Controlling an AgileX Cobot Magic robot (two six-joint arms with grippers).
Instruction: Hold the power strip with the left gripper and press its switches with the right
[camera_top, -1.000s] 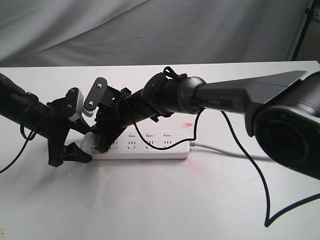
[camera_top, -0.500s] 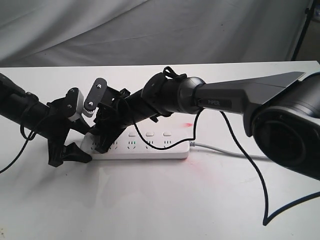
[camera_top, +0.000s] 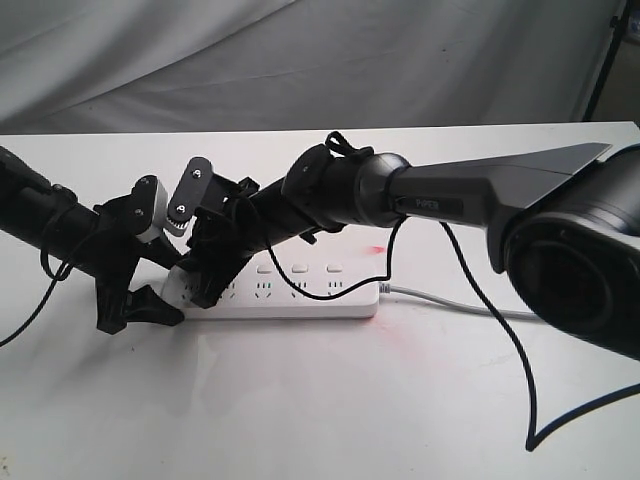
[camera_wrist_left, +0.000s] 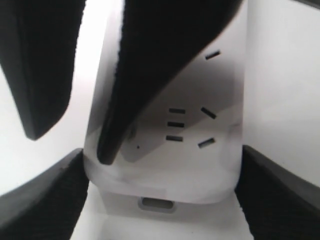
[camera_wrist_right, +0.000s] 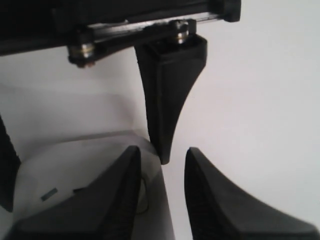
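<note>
On the white table (camera_top: 300, 400), the power strip (camera_top: 310, 290) lies flat and lengthwise, its grey cable (camera_top: 450, 303) trailing off from the end on the right arm's side. The left gripper (camera_top: 150, 306) is clamped across the opposite end: in the left wrist view its fingers (camera_wrist_left: 280, 195) press against both long edges of the strip, so the holding half of the job looks done. The right gripper (camera_top: 205, 288) reaches across the middle and is tipped down over that same held end, its jaws narrowly parted and carrying nothing. Three of the switches (camera_top: 299, 269) show clear toward the cable end; the other two are hidden beneath the right gripper. The step in hand appears to be pressing a switch near the held end, though whether a fingertip actually touches a rocker cannot be made out. The next move, as I judge it, calls for a short, straight push down, then a lift and a sideways shift along the row, kept clear of the left gripper, which sits just beside.
</note>
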